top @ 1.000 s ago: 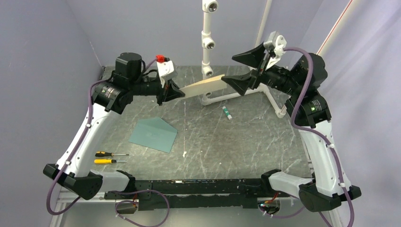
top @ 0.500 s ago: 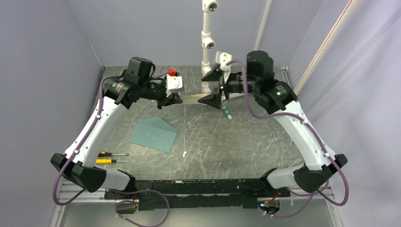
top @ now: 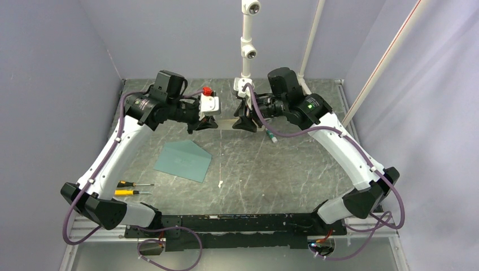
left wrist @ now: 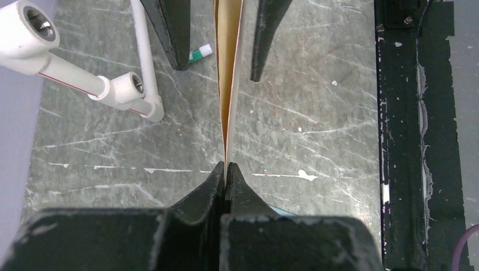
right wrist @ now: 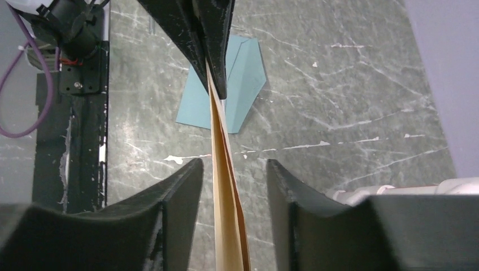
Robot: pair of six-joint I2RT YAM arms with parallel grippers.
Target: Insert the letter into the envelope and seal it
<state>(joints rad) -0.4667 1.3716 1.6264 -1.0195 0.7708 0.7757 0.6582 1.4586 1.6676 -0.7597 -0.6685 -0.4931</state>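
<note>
The letter (top: pixel 227 122) is a folded tan sheet held edge-on above the back of the table. My left gripper (top: pixel 208 121) is shut on its left end; in the left wrist view the fingertips (left wrist: pixel 226 167) pinch the sheet (left wrist: pixel 229 73). My right gripper (top: pixel 244 121) faces it from the right, open. Its fingers (right wrist: pixel 181 192) stand on either side of the letter (right wrist: pixel 225 169), with a gap on each side. The teal envelope (top: pixel 183 161) lies flat on the table at the left, flap open, below the left gripper (right wrist: pixel 210 51) and apart from both grippers; it also shows as the envelope (right wrist: pixel 243 73) under the letter.
A white pipe stand (top: pixel 246 45) rises at the back centre, its foot pipes (left wrist: pixel 85 79) near the grippers. A small green-capped stick (top: pixel 271 134) lies right of centre. Two screwdrivers (top: pixel 132 188) lie at the front left. A black rail (top: pixel 243 223) runs along the near edge.
The right arm swung in from the back right to the letter's free end, and its jaws narrowed around the sheet. The left arm shifted slightly, and the letter now lies level and edge-on.
</note>
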